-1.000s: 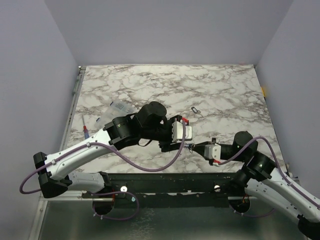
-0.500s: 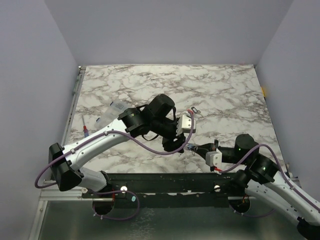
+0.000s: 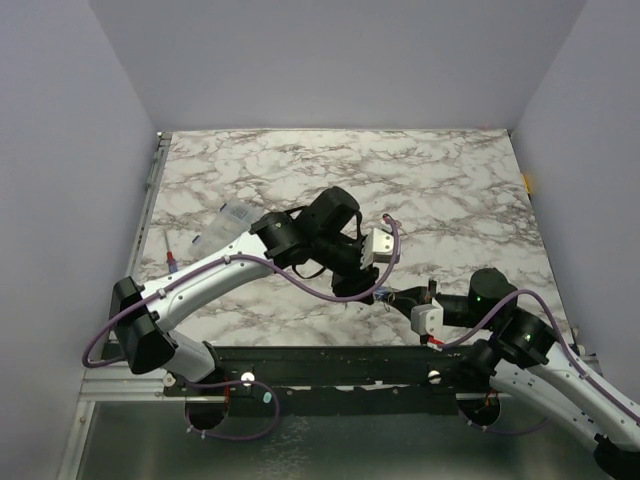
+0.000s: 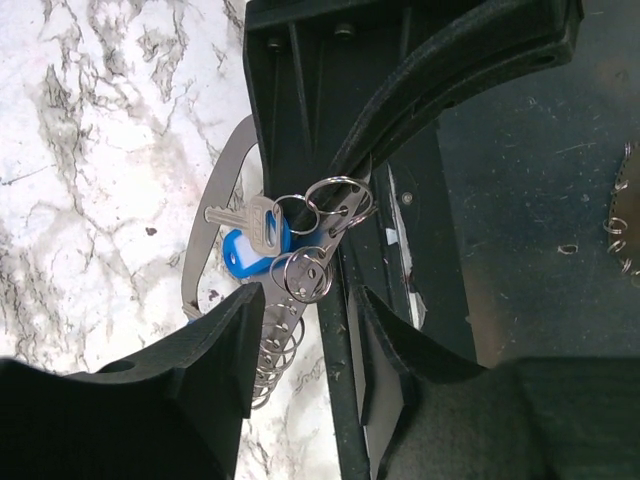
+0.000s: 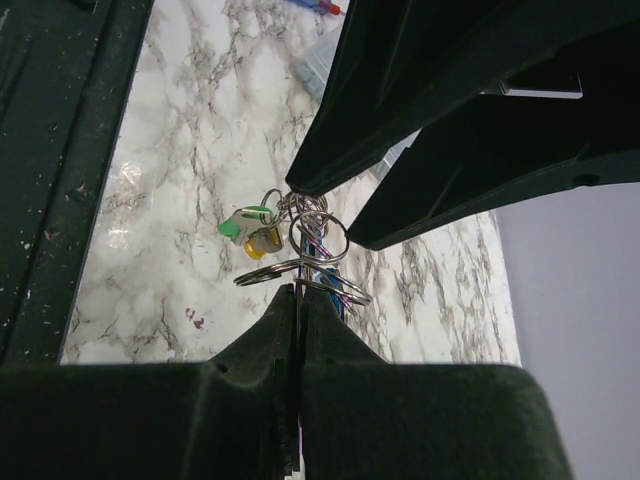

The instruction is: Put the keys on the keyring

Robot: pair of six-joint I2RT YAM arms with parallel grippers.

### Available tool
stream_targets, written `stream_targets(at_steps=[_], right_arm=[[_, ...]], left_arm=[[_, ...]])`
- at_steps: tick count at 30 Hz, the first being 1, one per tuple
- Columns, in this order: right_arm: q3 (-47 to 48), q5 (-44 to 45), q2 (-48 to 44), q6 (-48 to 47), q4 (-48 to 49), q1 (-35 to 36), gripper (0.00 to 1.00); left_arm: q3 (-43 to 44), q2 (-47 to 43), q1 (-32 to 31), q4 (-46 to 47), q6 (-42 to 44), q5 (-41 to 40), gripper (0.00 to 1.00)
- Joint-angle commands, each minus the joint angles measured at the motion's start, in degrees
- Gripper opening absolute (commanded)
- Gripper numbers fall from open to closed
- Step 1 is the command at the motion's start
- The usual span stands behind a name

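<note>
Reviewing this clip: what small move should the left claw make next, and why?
Probably close the left claw on the pale coiled keyring: its jaws stand half open astride it, while the shut right claw pinches the silver split rings carrying the blue-headed key.

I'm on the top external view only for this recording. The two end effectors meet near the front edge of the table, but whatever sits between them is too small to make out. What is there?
Observer: The left wrist view shows a bunch of small metal rings between the fingertips, with a blue-headed key hanging from it.
Operator: Which arm has hold of the bunch?
Observer: The right one. In its own wrist view the right end effector is shut on the metal rings, while the left end effector has its jaws standing apart on either side of them.
</note>
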Motion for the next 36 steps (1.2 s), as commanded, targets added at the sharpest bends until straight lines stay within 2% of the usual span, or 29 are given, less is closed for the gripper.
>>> stream_targets(at_steps=[1,8,15,20,25,26,29,33,36], right_arm=[[-0.12,0.58,-0.71,-0.72,0.10,0.45,0.01],[-0.03,0.72,-0.81,-0.74,-0.07,0.45,0.01],[-0.03,0.59,-0.73,-0.66,-0.07,0.45,0.01],[-0.11,0.68,-0.79,-0.49,-0.03,0.45,0.01],[-0.21,0.72,-1.08,-0.09,0.42,0.45,0.01],[-0.29,0.70,-1.21,0.04,0.53,0.44,0.01],[-0.47,0.93,-1.53,0.51,0.88,0.45,0.01],[-0.49,0.67,-1.92,1.25,1.16,0.45,0.01],[-0.31,0.39,-2.01,1.45,1.29,0.44,0.01]], left_arm=[[1.82,1.71,-0.65,0.16,-0.77,1.71,0.43],[2.03,2.47,-1.35,0.16,-0.69,1.27,0.41],[2.52,2.83,-1.63,0.16,-0.54,0.66,0.30],[2.39,2.40,-1.60,0.16,-0.52,0.02,0.18],[2.17,1.94,-1.63,0.12,-1.29,-1.43,0.01],[2.17,1.83,-1.61,0.09,-1.51,-1.75,0.00],[2.17,1.57,-1.59,0.21,-2.62,-3.20,0.00],[1.68,0.59,-1.65,0.38,-2.83,-4.61,0.26],[0.87,-0.40,-1.62,1.18,-3.26,-5.25,0.37]])
